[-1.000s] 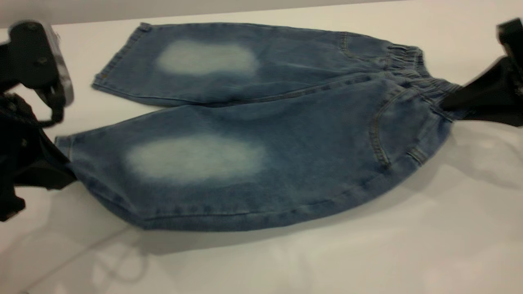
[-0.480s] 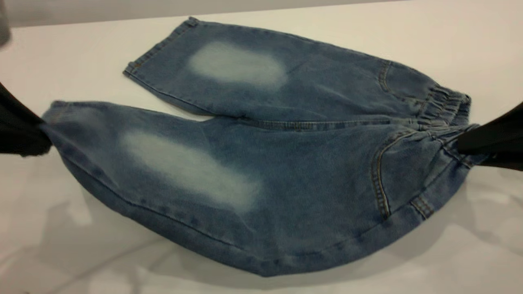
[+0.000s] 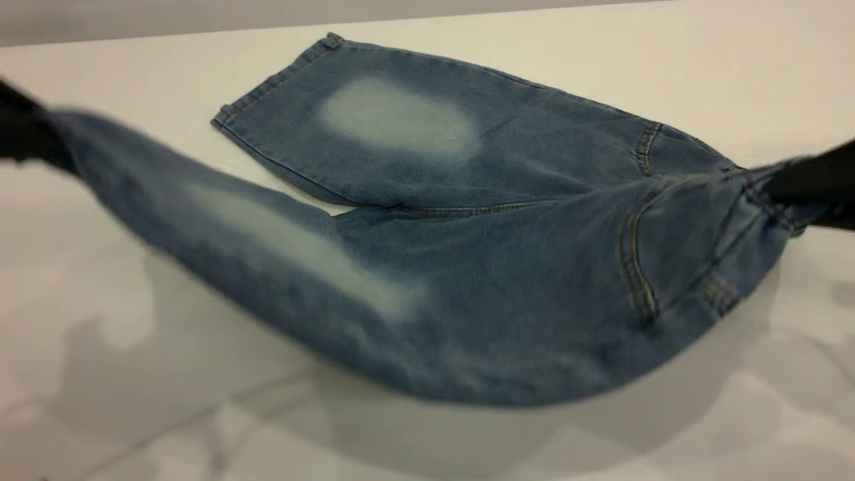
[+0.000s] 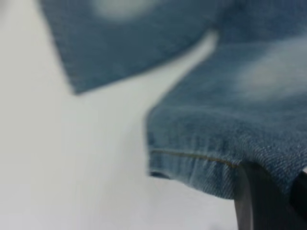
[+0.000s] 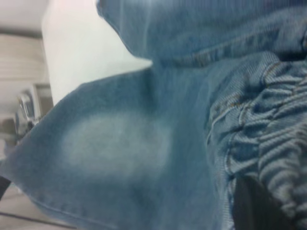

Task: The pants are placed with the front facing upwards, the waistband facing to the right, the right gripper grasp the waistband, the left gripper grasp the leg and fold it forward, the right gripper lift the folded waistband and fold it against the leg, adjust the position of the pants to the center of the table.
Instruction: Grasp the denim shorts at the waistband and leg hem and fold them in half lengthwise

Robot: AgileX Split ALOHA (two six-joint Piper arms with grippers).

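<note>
Right now I see the table (image 3: 668, 53) filling the whole exterior frame, pale and smooth, its far edge running along the top. Across it the pants (image 3: 467, 280) span almost the full width. The far leg lies flat in the upper middle, its faded oval facing up and its hem toward the upper left. The near leg is raised off the surface, sagging in a curve through the lower middle, with its shadow on the table beneath.

At the left edge my left gripper (image 3: 23, 133) shows only as a dark smear, cut off by the frame; its wrist view shows a dark finger (image 4: 254, 201) clamped on the stitched leg hem (image 4: 192, 160), so it is gripping that hem. At the right edge my right gripper (image 3: 811, 180) is likewise a dark shape running out of frame. It pinches the waistband (image 5: 273, 143), whose gathered ruching I can only make out in the right wrist view; in the exterior view that band is bunched and mostly hidden behind the lifted denim. Both grippers' fingertips are buried in cloth or cropped.
</note>
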